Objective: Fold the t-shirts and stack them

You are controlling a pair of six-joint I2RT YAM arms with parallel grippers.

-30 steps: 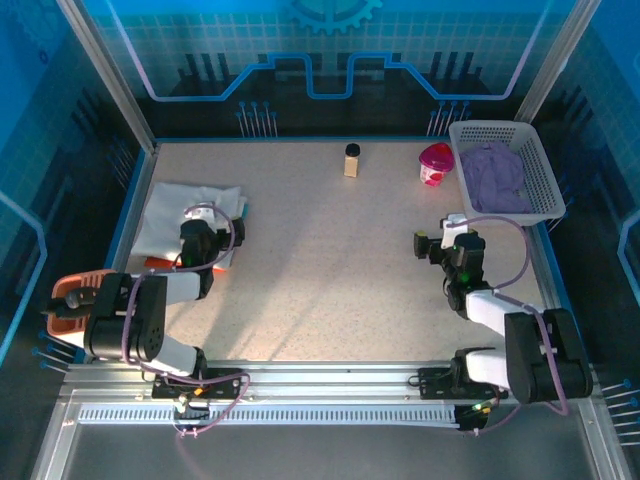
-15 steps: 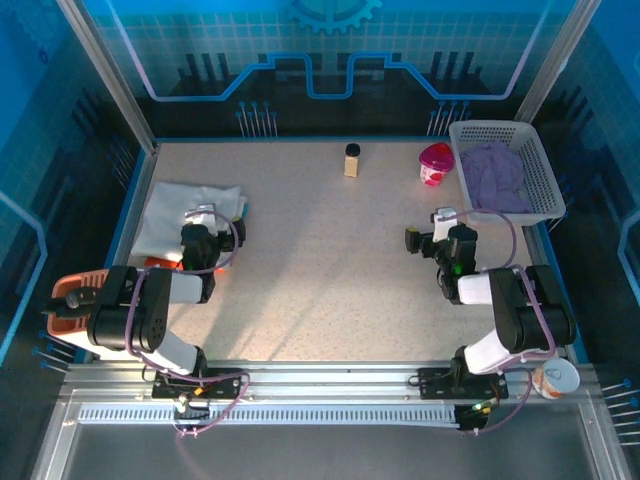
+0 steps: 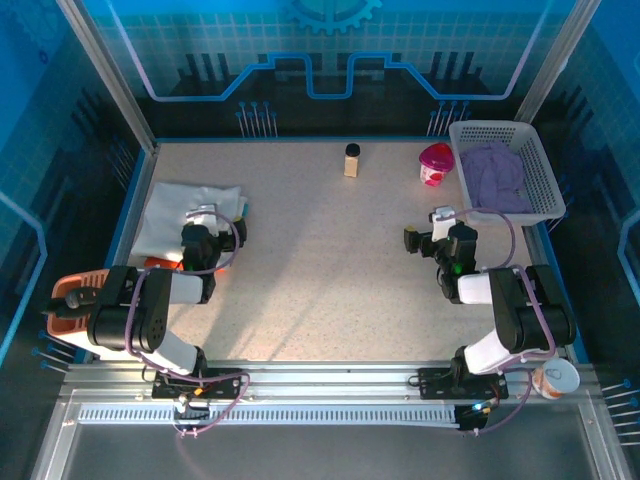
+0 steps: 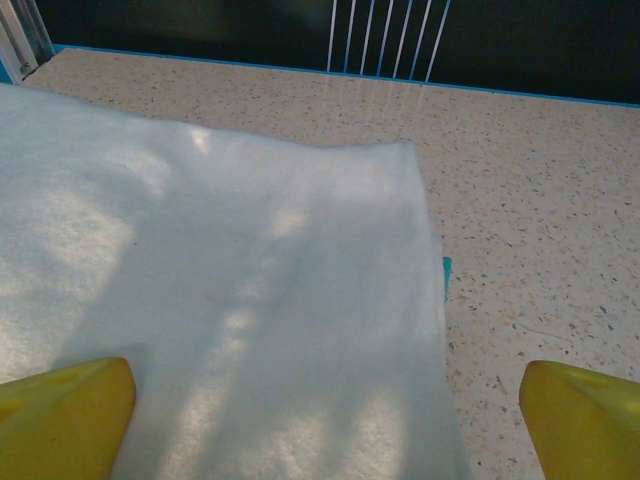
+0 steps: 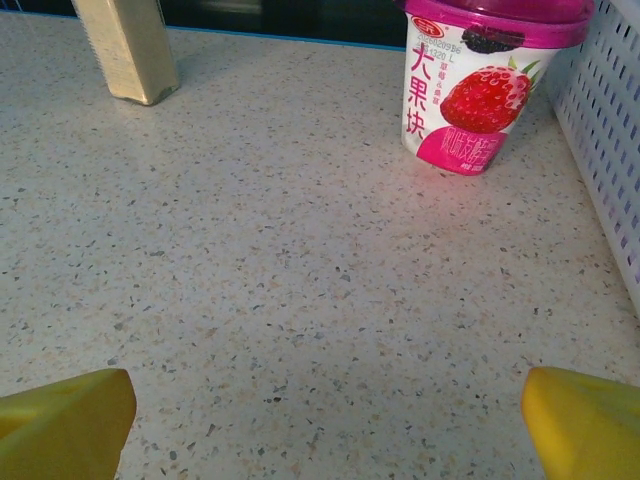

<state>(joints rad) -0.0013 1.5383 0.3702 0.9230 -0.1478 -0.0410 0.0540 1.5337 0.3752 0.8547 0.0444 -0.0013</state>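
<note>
Since a second ago the right arm has swung its elbow forward, away from the near edge, and the right gripper (image 3: 440,222) has crept a little farther onto the table (image 3: 330,260) and to the left, while the left gripper (image 3: 201,220) has stayed where it was. That left gripper sits low at the near right part of the white t-shirt (image 3: 185,205), which lies flat at the far left of the table. In the left wrist view the white t-shirt (image 4: 220,300) spreads under the left gripper (image 4: 320,405), whose yellow fingertips (image 4: 65,400) stand wide apart, one over the cloth and the other over bare tabletop, pinching nothing. A thin strip of the teal t-shirt (image 4: 446,272) peeks from under the white one's right edge, and a bit of the orange t-shirt (image 3: 156,262) shows at its near edge beside the left arm. The right gripper (image 5: 320,410) hovers over bare table with its fingers likewise spread and empty, facing a pink yogurt cup (image 5: 490,90) and a small bottle (image 5: 125,50). Just right of the cup stands the white mesh basket (image 3: 545,175), holding a purple cloth (image 3: 493,178).
</note>
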